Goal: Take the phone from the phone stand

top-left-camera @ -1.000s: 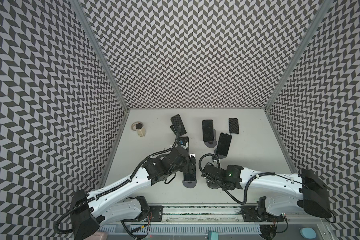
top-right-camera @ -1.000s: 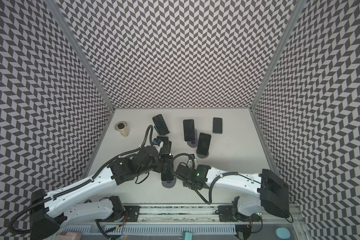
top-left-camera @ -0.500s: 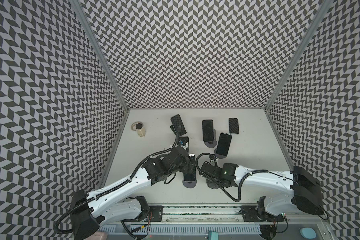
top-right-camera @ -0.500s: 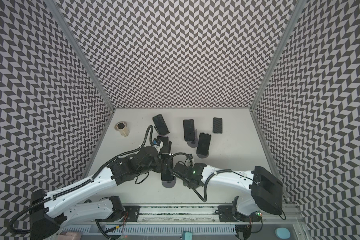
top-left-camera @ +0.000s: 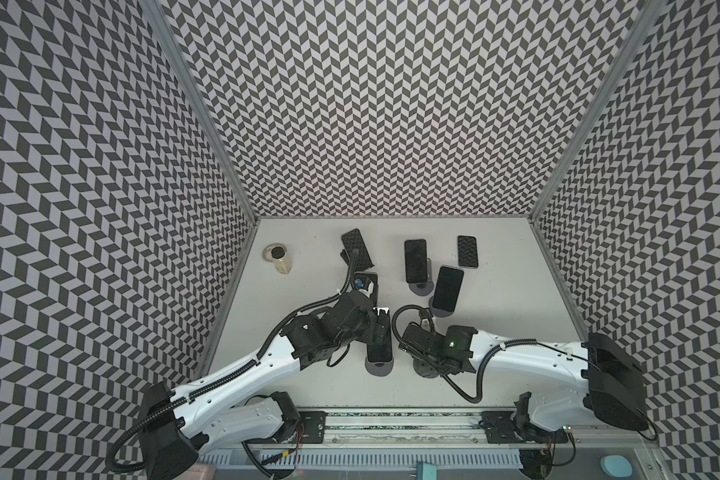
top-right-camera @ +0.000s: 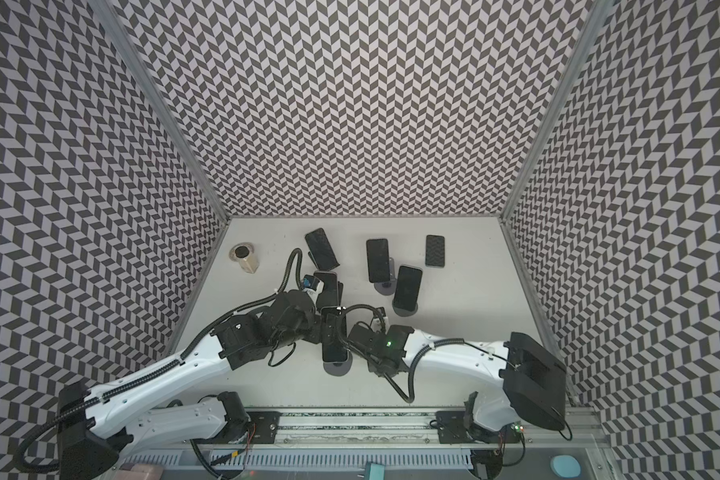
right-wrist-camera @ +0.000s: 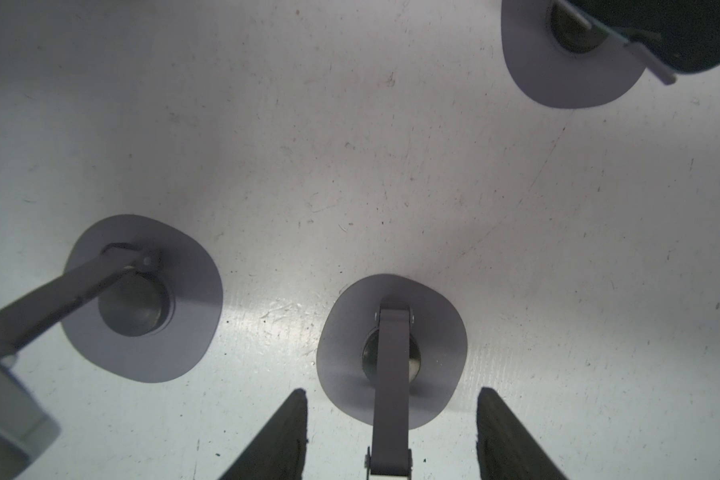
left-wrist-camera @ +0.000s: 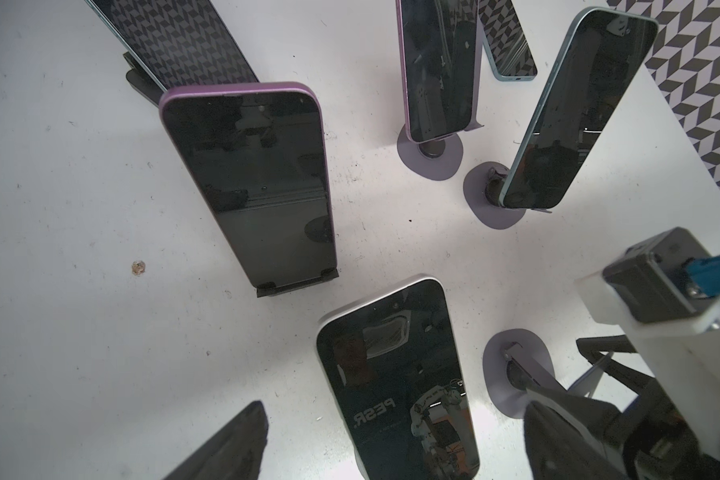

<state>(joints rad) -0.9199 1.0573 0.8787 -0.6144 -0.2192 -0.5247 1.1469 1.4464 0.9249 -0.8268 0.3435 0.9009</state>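
White-edged and dark-screened, the phone (top-left-camera: 379, 341) leans in its phone stand (top-left-camera: 378, 369) near the middle of the front edge of the table (top-left-camera: 516, 291), not yet lifted. The change is on our right. Over the last second the right gripper (right-wrist-camera: 391, 392) has drawn its jaws in around the empty stand (right-wrist-camera: 346, 353) just beside it. That stand's arm runs between the fingers, and we judge the actual hold sits on its cradle, out of frame. The left gripper (left-wrist-camera: 391, 409) has not changed; its jaws stay spread wide, one on each side of the phone. So the neighbour looks pinned out of the way — freeing the phone still awaits the left jaws closing and lifting.
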